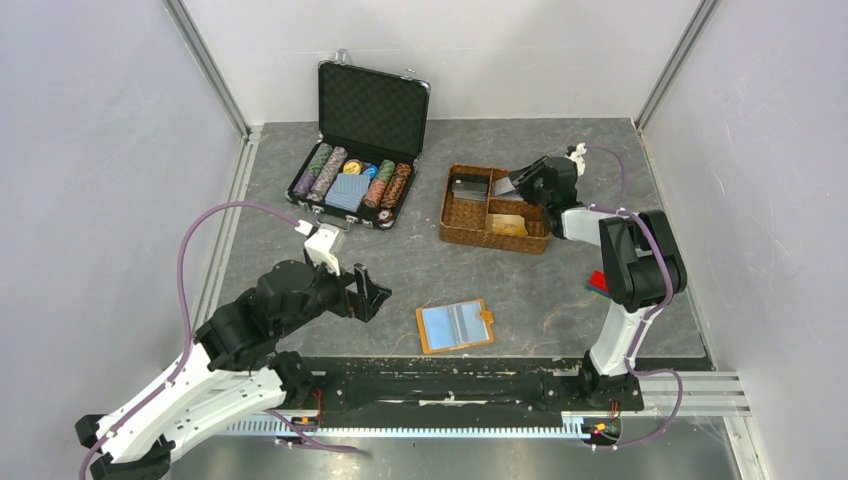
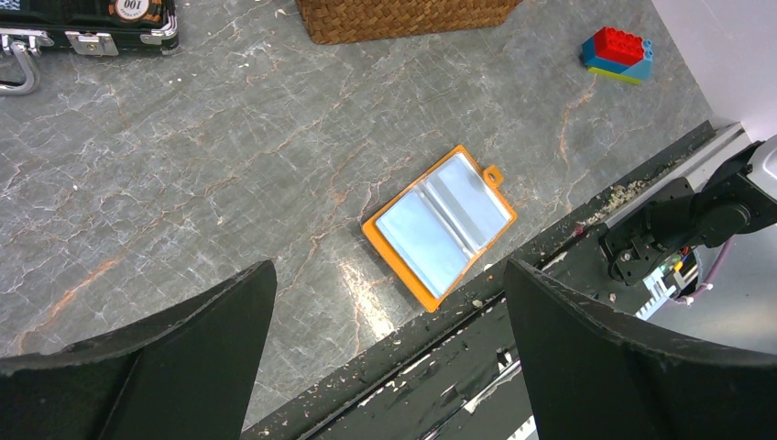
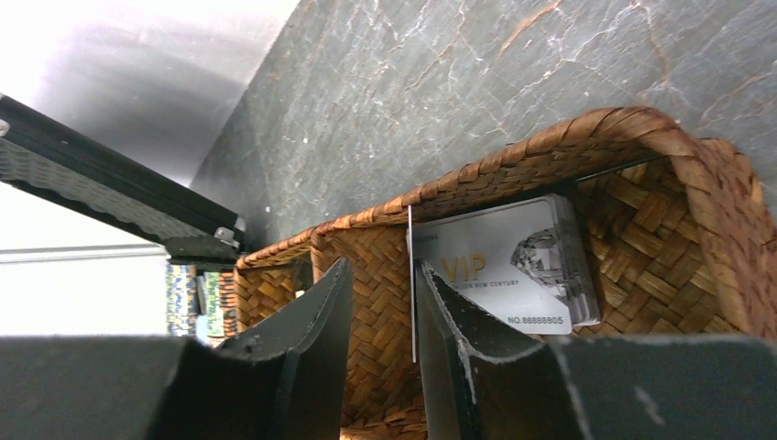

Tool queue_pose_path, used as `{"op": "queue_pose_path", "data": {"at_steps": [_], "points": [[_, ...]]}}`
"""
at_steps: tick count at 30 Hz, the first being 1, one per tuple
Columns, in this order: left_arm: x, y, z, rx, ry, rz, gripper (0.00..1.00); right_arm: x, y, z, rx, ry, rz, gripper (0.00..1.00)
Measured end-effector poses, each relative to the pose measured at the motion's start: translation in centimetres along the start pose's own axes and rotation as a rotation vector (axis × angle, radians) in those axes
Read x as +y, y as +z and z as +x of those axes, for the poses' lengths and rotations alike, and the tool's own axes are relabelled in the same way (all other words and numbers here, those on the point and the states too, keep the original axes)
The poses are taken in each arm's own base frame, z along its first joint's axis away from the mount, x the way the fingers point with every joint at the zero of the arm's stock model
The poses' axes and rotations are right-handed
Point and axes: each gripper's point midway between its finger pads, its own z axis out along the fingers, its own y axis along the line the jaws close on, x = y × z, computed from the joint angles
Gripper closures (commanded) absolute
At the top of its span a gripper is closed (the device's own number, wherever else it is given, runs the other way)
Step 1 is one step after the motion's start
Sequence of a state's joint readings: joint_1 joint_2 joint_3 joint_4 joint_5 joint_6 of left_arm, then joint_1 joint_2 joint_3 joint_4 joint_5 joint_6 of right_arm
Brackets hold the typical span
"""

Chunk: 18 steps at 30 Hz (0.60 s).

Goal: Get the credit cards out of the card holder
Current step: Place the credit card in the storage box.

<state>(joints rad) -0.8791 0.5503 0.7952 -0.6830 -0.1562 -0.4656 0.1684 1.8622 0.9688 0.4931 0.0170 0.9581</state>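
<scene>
The card holder [image 1: 455, 326] lies open and flat near the table's front edge. It is orange with pale blue clear sleeves, and it also shows in the left wrist view [image 2: 440, 227]. My left gripper [image 1: 372, 290] is open and empty, hovering left of it [image 2: 387, 268]. My right gripper [image 1: 522, 184] is over the woven basket [image 1: 460, 232]. Its jaws [image 3: 383, 268] stand slightly apart. A thin pale card [image 3: 411, 275] stands edge-on against the right finger, and the left finger is clear of it. A silver VIP credit card stack [image 3: 513, 266] lies in the compartment below.
An orange-yellow card [image 1: 507, 225] lies in the basket's front compartment. An open black case [image 1: 362, 150] with chips and blue playing cards stands at the back left. A red-and-blue block [image 2: 618, 53] sits by the right arm's base. A black rail [image 1: 440, 385] runs along the near edge.
</scene>
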Motion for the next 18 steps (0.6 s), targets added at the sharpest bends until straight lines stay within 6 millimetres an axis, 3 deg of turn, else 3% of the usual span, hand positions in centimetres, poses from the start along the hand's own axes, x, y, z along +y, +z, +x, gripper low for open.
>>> {"op": "queue_pose_path", "data": {"at_steps": [18], "points": [[0.0,0.0,0.0,-0.001,0.000,0.001,0.00,-1.4,1.3,0.3,0.072,-0.165,0.114,0.62]]}}
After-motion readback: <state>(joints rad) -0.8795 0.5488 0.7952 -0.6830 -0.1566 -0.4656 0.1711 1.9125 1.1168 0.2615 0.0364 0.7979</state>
